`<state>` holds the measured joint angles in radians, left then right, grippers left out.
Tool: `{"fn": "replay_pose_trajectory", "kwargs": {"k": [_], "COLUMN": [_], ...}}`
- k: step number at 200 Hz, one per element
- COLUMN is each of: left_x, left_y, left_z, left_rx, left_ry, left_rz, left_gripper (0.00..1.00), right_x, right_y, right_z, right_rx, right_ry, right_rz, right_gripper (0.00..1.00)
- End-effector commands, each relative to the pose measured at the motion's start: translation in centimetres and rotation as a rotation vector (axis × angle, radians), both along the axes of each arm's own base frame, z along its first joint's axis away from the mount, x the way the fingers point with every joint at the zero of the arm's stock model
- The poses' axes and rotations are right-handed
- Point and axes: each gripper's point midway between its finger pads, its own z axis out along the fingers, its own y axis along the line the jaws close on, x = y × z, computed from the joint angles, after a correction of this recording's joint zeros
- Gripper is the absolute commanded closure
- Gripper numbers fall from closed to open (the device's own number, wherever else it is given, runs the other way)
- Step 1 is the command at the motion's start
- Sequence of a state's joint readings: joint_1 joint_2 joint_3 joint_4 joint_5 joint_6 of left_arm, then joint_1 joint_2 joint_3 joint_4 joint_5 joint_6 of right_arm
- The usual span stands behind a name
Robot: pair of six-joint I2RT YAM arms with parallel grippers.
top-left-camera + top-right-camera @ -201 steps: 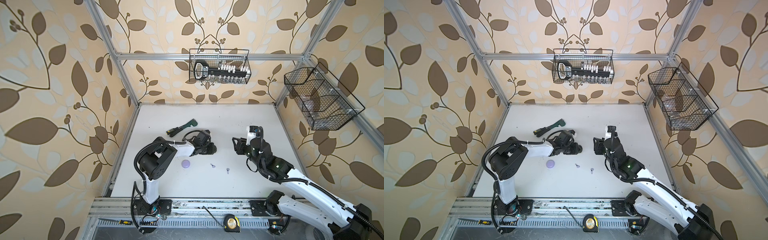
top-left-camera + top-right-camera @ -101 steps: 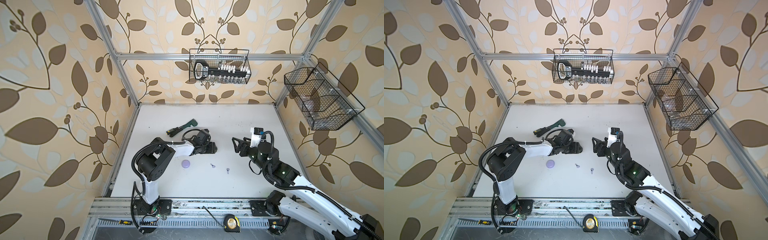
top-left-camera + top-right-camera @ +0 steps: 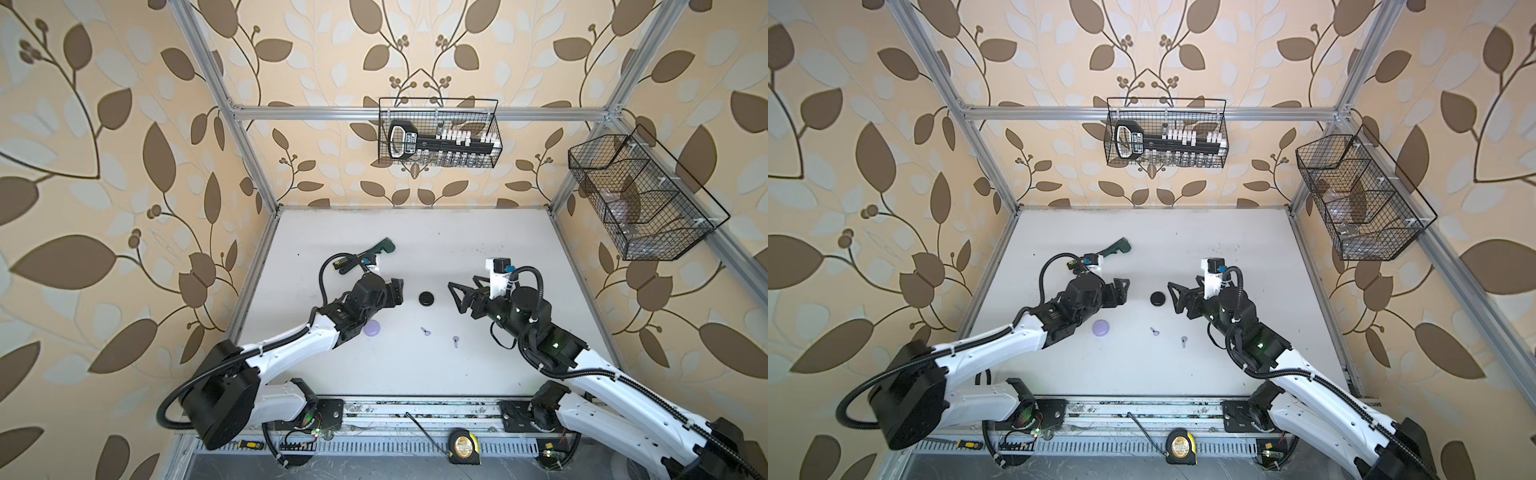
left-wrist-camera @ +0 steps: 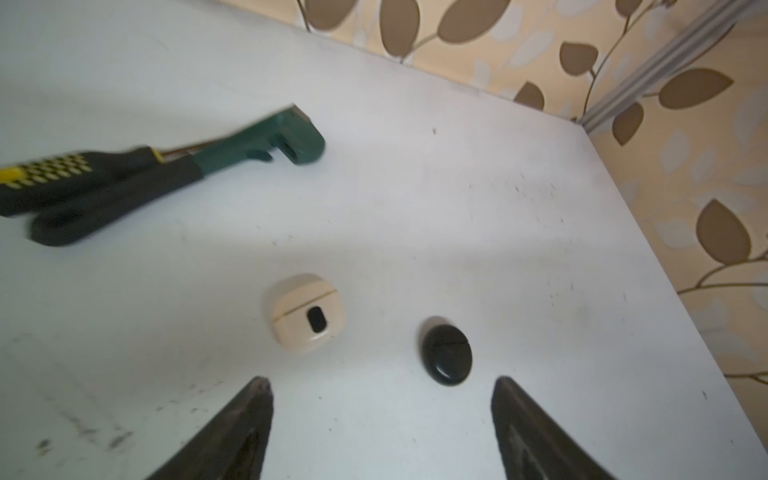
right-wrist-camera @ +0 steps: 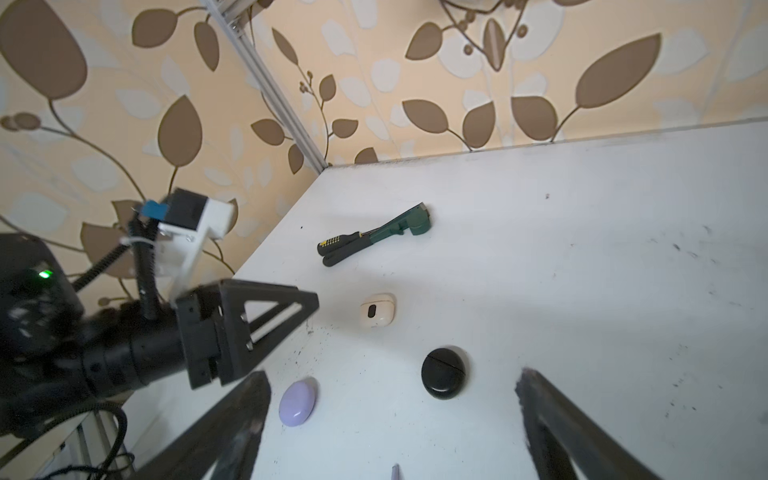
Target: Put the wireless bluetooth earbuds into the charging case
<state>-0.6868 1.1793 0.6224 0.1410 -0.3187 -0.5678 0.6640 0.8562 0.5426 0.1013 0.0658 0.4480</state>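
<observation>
Bottom edge of both top views, you've got a tape measure [image 3: 464, 446] on the front rail. Up from that, on the white table [image 3: 478, 249], two lilac earbuds [image 3: 424, 331] lie loose just below centre. They're near each other but not touching, and they're in no case. Left of them sits the lilac case [image 3: 371, 329], lid down, right beside the left arm's wrist. A bit higher, dead centre, is the black case [image 3: 426, 299], also closed, lying between your two grippers and touching neither. The left gripper [image 3: 398, 292] is on its left, jaws spread wide with nothing in them. The right gripper [image 3: 455, 298] faces it from the right, jaws just as wide and also holding nothing. The white case [image 4: 307, 311] only shows up in the wrist views, closed, on the table just past the left fingertips and beside the black one. Further up and left of centre lies a green tool [image 3: 382, 246]. Top of the frame, a wire basket [image 3: 436, 99] hangs on the back wall, and another [image 3: 648, 199] at upper right.
</observation>
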Motion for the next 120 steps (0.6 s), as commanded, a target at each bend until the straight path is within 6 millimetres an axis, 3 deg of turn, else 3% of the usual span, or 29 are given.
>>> {"fn": "replay_pose_trajectory", "kwargs": {"k": [1, 16, 35, 69, 91, 120], "left_x": [0.3, -0.7, -2.6, -6.6, -7.2, -8.3], "left_y": [5.1, 7.4, 8.1, 10.5, 10.2, 8.9], "left_z": [1.2, 0.8, 0.0, -3.7, -5.3, -6.7], "left_rx": [0.042, 0.0, -0.124, -0.095, -0.135, -0.134], "left_ry": [-0.089, -0.002, 0.138, 0.197, 0.191, 0.31], "left_rz": [0.257, 0.349, 0.333, 0.328, 0.297, 0.24], "left_gripper": [0.1, 0.01, 0.01, 0.03, 0.07, 0.13], "right_x": [-0.9, -1.0, -1.6, -2.2, -2.1, -2.1], "right_y": [3.8, 5.7, 8.4, 11.8, 12.7, 13.0], "right_z": [0.1, -1.0, -2.4, -4.5, -5.9, -6.7], "right_rx": [-0.037, -0.129, -0.24, -0.333, -0.34, -0.345], "right_ry": [-0.007, 0.005, 0.02, 0.079, 0.117, 0.151], "right_rz": [0.161, 0.188, 0.245, 0.307, 0.319, 0.319], "right_gripper": [0.11, 0.12, 0.13, 0.23, 0.3, 0.36]}}
